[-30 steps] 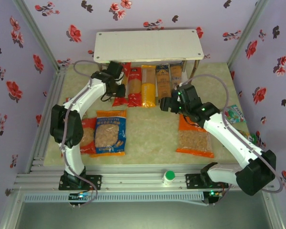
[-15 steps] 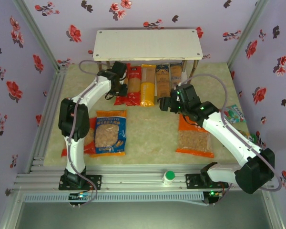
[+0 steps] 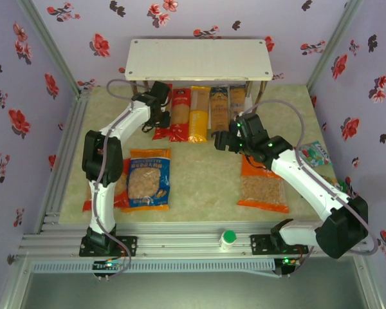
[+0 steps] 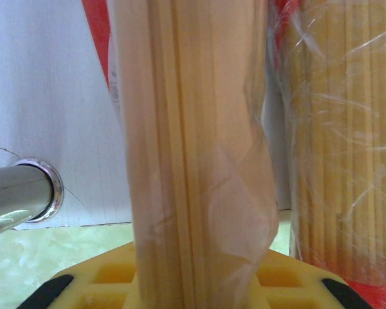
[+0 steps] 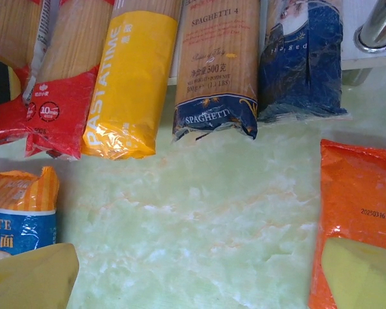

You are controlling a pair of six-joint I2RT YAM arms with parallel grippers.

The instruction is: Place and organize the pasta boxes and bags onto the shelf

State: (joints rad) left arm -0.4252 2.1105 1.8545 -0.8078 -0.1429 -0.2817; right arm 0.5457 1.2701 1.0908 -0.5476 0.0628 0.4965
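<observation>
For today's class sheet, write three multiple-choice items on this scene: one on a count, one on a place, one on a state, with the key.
1. How many spaghetti packs lie side by side at the shelf?
A three
B seven
C five

2. Where is the orange pasta bag?
A on the shelf
B flat on the table, on the right arm's side
C across the spaghetti packs

3. The right tool is:
A open, holding nothing
B shut on the orange pasta bag
C shut on a spaghetti pack

Key:
1 C: two red, one yellow and two dark blue show in the right wrist view.
2 B: it lies flat on the table by the right arm.
3 A: its fingers stand wide apart over bare table.
</observation>
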